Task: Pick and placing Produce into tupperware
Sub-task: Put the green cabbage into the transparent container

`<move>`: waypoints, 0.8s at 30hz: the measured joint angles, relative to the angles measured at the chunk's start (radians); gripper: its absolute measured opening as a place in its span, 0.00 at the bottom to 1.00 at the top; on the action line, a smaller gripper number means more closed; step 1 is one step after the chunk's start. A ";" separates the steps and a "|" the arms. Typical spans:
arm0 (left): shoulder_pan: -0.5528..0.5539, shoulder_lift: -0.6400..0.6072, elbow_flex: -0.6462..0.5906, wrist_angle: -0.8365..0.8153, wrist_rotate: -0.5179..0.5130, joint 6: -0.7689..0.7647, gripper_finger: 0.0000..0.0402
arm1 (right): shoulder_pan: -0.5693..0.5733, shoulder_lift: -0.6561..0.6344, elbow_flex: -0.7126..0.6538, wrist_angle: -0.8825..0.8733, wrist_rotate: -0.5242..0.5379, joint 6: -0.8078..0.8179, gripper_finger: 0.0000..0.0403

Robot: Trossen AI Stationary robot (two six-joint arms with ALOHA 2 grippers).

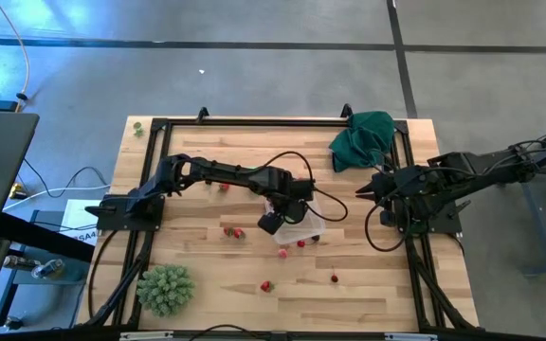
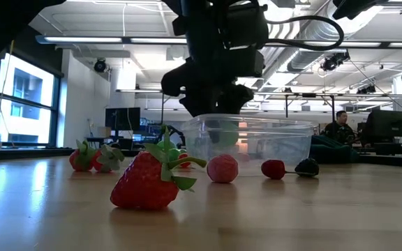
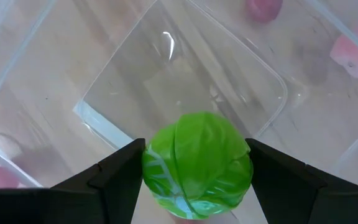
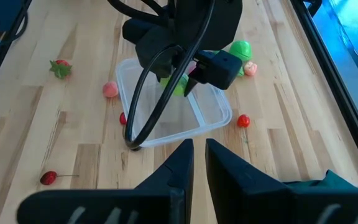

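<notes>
One green toy cabbage (image 3: 197, 165) sat clamped in the left gripper (image 3: 197, 180) fingers above the empty tupperware (image 1: 303, 220); strawberries (image 2: 149, 183) remained on the tabletop (image 1: 368, 284) around 6 o'clock. Right gripper (image 4: 199, 163) fingers together, idle.

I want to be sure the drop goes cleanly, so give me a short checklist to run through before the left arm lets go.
1. Left gripper holds the green cabbage piece between both fingers: ok.
2. Gripper is over the open tupperware: ok.
3. Box floor under the piece is bare: ok.
4. Box sits flat on the table: ok.
5. Right gripper waits apart beside the dark green cloth, shut: ok.
6. Loose strawberry and other pieces left outside: not ok.
</notes>
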 joint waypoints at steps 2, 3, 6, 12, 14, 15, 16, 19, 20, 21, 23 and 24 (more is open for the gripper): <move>0.000 0.000 0.000 -0.004 0.000 0.000 0.64 | 0.000 0.000 0.000 0.000 0.000 0.000 0.08; 0.000 0.000 0.000 -0.007 0.000 0.000 0.64 | 0.000 0.000 0.000 0.000 0.000 0.000 0.08; 0.000 0.000 0.000 -0.008 0.000 0.000 0.64 | 0.000 0.000 0.000 0.000 0.000 0.000 0.08; 0.000 0.000 0.000 -0.007 -0.011 -0.001 0.64 | 0.000 0.000 0.000 0.000 0.000 0.000 0.08; 0.000 0.000 0.000 -0.006 -0.023 -0.002 0.64 | 0.000 0.000 0.000 0.000 0.000 0.000 0.08; 0.000 0.000 0.000 -0.006 -0.029 -0.002 0.64 | 0.000 0.000 0.000 0.000 0.000 0.000 0.08; 0.000 0.000 0.000 -0.006 -0.033 -0.003 0.64 | 0.000 0.000 0.000 0.000 0.000 0.000 0.08; 0.000 0.000 0.000 -0.006 -0.035 -0.003 0.64 | 0.000 0.000 0.000 0.000 0.000 0.000 0.08; 0.000 0.000 0.000 -0.006 -0.035 -0.003 0.64 | 0.000 0.000 0.000 0.000 0.000 0.000 0.08; 0.000 0.000 0.000 -0.006 -0.038 -0.003 0.64 | 0.000 0.000 0.000 0.000 0.000 0.000 0.08; 0.000 0.000 0.000 -0.002 -0.038 -0.003 0.64 | 0.000 0.000 0.000 0.000 0.000 0.000 0.08; 0.000 0.000 0.000 0.002 -0.038 -0.003 0.64 | 0.000 0.000 0.000 0.000 0.000 0.000 0.08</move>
